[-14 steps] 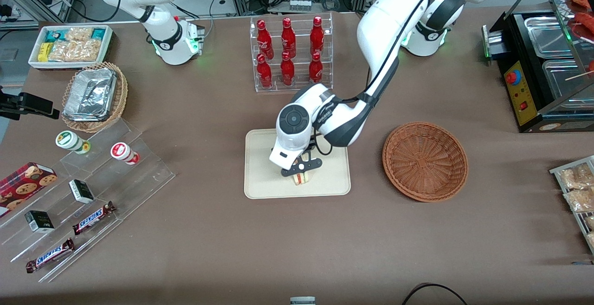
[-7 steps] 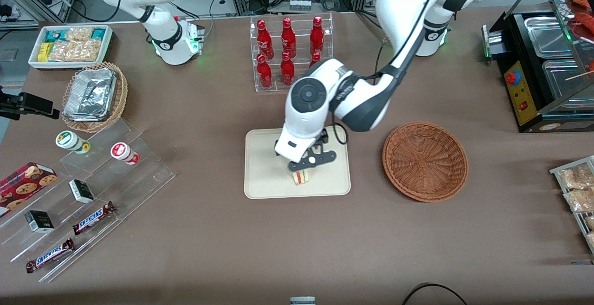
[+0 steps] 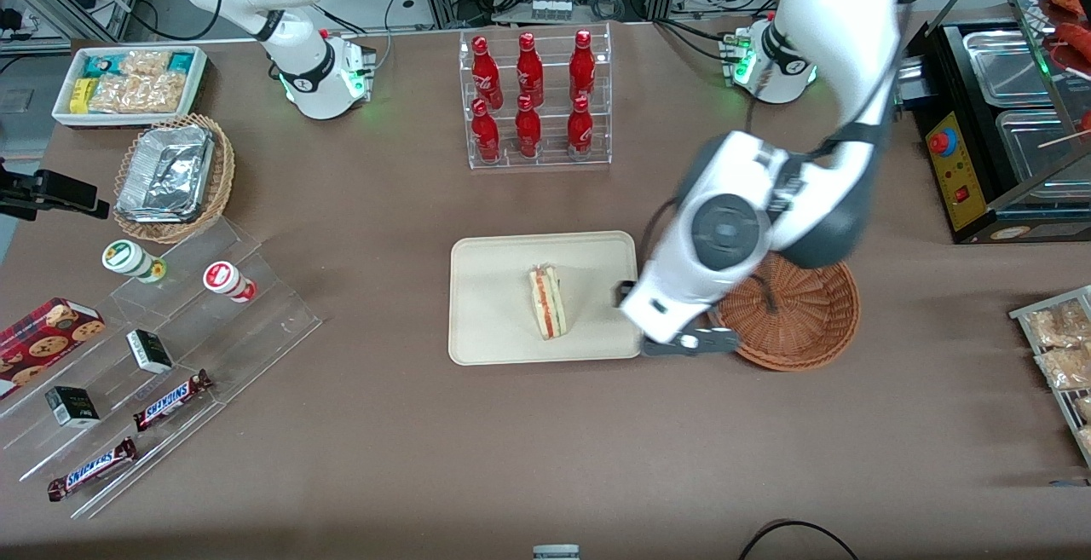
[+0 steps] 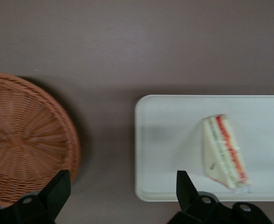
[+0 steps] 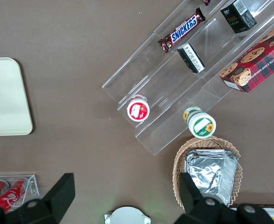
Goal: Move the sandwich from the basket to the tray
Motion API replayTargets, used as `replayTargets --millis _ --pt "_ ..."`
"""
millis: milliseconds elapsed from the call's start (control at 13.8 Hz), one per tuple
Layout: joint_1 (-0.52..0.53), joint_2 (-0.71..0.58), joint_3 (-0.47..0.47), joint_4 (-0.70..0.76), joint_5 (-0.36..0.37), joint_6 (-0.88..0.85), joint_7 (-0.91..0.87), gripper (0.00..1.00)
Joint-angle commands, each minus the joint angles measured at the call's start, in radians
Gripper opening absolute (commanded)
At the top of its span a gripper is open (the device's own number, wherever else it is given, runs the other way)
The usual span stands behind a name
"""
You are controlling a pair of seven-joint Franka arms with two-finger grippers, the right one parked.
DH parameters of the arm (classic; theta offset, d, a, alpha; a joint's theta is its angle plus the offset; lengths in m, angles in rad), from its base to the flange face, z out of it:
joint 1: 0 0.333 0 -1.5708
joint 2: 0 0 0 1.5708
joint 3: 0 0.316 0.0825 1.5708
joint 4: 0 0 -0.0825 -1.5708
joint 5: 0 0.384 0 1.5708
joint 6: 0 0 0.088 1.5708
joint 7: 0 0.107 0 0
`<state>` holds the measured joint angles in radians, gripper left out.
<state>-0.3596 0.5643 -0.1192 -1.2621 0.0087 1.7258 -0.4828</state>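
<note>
On the flat cream-coloured rectangular tray [image 3: 503,287] in the front view lies the small triangular sandwich wedge of pale bread [image 3: 545,302], its red and green filling edge facing up, alone and touching nothing else. Beside the tray, toward the working arm's end of the table, sits the round reddish-brown woven wicker basket [image 3: 797,321], partly covered by the white left arm. That arm's black two-finger gripper [image 3: 689,343] hangs over the gap between tray and basket (nearer the front camera than the arm's wrist), holding nothing.

From the left wrist view, the gripper's two black fingers [image 4: 60,186] stand spread wide with bare brown table and one end of the tray between them. The sandwich [image 4: 223,151] rests on the tray [image 4: 165,140], well apart from the basket [image 4: 25,140].
</note>
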Motion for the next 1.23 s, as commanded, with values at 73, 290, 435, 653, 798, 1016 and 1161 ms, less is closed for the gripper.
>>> replayTargets --millis 73,290,435,653,798,1016,1161 --pt "0.16 -0.185 -0.008 -0.196 0.008 -0.02 0.243 1.0" --pt "0.217 -0.292 -0.008 -0.322 0.088 -0.011 0.354 1.0" --pt "0.251 -0.357 -0.008 -0.377 0.093 -0.002 0.383 1.0" --pt "0.312 -0.428 -0.02 -0.413 0.079 -0.006 0.382 1.0" --pt "0.425 -0.464 -0.104 -0.421 0.056 -0.023 0.409 1.0" --pt "0.468 -0.529 -0.117 -0.421 0.05 -0.084 0.46 1.0" --pt "0.479 -0.573 -0.111 -0.419 0.03 -0.153 0.489 1.0"
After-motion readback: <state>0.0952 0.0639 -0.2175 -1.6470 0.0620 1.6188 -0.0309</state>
